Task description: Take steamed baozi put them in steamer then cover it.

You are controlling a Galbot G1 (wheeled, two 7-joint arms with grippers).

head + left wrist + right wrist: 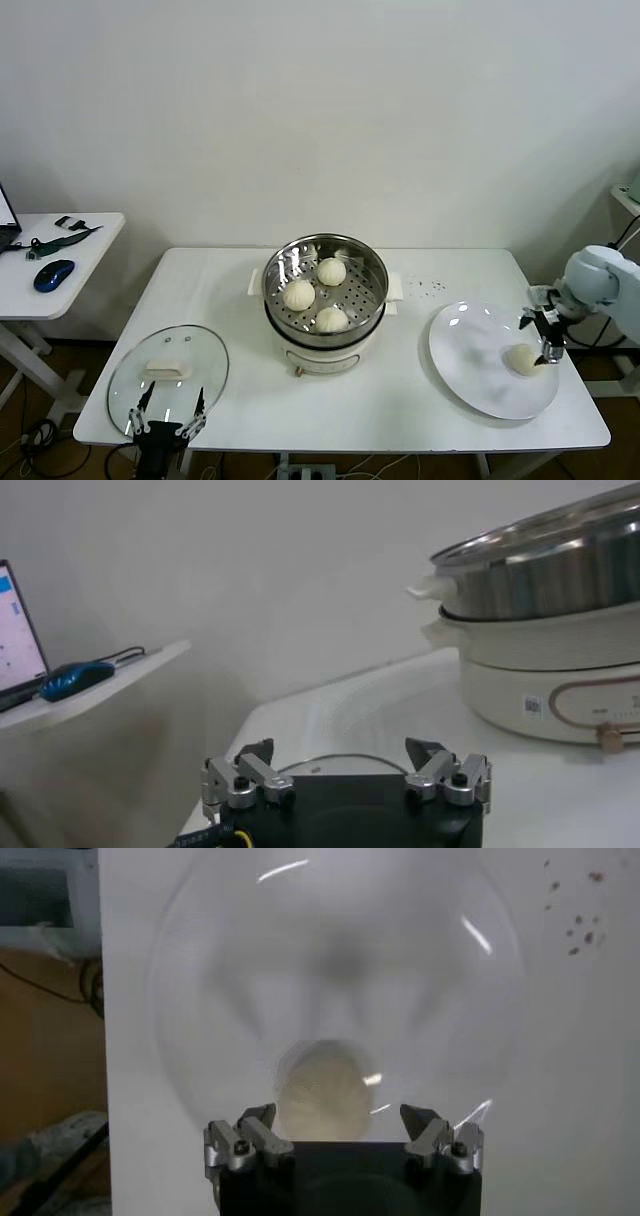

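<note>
The steamer stands mid-table on its white pot base and holds three baozi. The left wrist view shows its steel wall too. A further baozi lies on the white plate at the right. My right gripper hangs open just over this bun, one finger on either side, apart from it. The glass cover lies flat at the front left. My left gripper waits open at its near edge, holding nothing.
The white table ends close in front of the cover and the plate. A side table at the far left carries a blue mouse. Small dark specks lie behind the plate.
</note>
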